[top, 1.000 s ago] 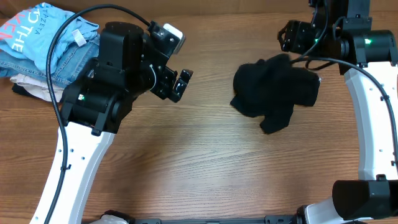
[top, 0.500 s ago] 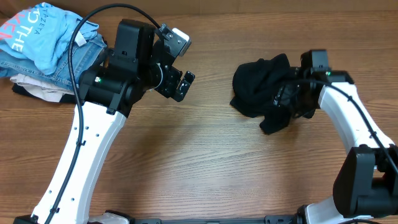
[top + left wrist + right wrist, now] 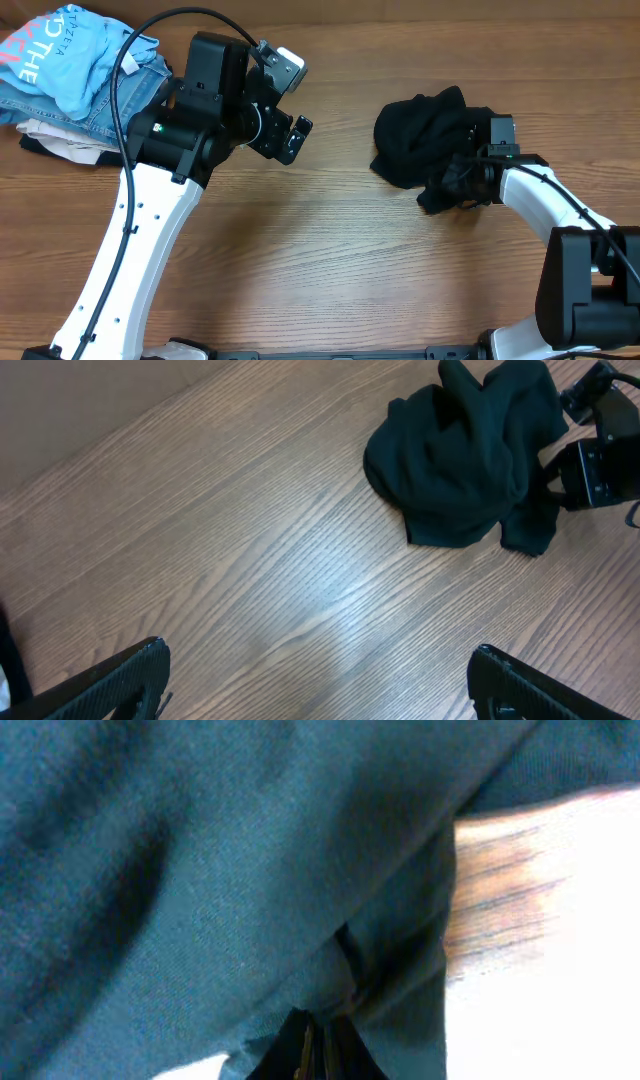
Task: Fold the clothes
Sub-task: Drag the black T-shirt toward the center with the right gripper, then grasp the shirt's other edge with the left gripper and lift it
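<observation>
right fingers (image 3: 292, 1058), mostly cut off, pinch the black t-shirt (image 3: 200, 870).

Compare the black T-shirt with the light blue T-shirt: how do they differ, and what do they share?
The black T-shirt is plain; the light blue T-shirt carries pink lettering. The black T-shirt lies alone on the table with the right gripper at its edge; the light blue T-shirt tops a pile over jeans. Both are crumpled, unfolded.
</observation>
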Robot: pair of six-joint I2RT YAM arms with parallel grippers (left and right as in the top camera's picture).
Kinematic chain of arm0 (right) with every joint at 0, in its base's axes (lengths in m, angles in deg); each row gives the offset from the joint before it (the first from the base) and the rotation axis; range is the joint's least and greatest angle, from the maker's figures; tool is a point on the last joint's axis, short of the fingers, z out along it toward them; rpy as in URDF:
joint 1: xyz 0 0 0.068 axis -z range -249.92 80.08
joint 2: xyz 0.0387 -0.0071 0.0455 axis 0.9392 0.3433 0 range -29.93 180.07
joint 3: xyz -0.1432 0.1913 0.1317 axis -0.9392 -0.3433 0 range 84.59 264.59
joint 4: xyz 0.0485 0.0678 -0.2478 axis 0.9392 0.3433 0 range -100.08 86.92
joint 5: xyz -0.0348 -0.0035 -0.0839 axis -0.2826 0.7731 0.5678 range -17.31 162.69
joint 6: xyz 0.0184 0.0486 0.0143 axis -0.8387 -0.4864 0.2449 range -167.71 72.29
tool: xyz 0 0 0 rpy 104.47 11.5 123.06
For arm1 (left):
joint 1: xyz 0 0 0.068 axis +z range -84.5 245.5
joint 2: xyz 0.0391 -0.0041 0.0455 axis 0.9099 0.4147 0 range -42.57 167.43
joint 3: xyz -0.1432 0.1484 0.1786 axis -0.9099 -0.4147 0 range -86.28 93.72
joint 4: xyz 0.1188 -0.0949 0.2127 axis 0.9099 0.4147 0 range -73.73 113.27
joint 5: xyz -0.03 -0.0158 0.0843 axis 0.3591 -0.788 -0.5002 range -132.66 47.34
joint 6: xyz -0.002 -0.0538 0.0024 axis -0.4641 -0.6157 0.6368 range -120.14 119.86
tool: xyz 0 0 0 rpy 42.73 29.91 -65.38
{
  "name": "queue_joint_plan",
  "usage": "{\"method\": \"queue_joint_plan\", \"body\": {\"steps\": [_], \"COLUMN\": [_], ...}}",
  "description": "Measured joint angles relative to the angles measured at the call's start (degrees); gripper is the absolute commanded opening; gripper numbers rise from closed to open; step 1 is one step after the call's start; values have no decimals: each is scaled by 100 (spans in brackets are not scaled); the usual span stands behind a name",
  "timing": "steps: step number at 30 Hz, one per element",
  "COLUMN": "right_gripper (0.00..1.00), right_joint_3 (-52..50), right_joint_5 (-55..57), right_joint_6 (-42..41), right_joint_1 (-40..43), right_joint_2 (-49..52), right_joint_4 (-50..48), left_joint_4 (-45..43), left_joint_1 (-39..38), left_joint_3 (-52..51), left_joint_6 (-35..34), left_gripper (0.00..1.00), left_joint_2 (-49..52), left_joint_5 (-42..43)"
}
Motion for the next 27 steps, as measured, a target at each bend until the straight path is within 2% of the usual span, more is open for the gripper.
{"method": "queue_joint_plan", "body": {"steps": [2, 4, 7, 8, 10, 13, 15, 19, 24, 27], "right_gripper": [4, 4, 4, 4, 4, 4, 4, 4, 4, 4], "right_joint_3": [297, 1045, 2610, 3449, 4275, 4990, 5270, 5965, 7320, 7766], "right_joint_5": [-46, -149, -284, -339, -363, -398, -450, -455, -575, -649], "right_joint_6": [109, 319, 590, 691, 772, 822, 852, 868, 898, 988], "right_joint_1": [-2, -9, -94, -247, -483, -940, -1436, -1928, -1958, -1958], "right_joint_2": [-15, -221, -682, -857, -981, -1064, -1064, -1021, -1029, -1049], "right_joint_4": [533, 1294, 2319, 2533, 2938, 3032, 3069, 3119, 3071, 3091], "left_joint_4": [-2, -26, -155, -221, -251, -299, -306, -251, -160, -101], "left_joint_1": [0, 0, 2, 0, 0, 0, 0, 0, 0, 0], "left_joint_3": [0, -2, -2, -2, 0, 0, 13, 116, 129, 129], "left_joint_6": [0, 0, 0, 0, 0, 2, 13, 17, 17, 17], "left_gripper": [96, 96, 94, 94, 95, 96, 97, 97, 98, 98], "left_joint_2": [0, 2, 2, 2, -17, -282, -758, -1456, -1429, -1370], "left_joint_5": [-2, 2, 0, 2, 35, 149, 188, 221, 258, 258]}}
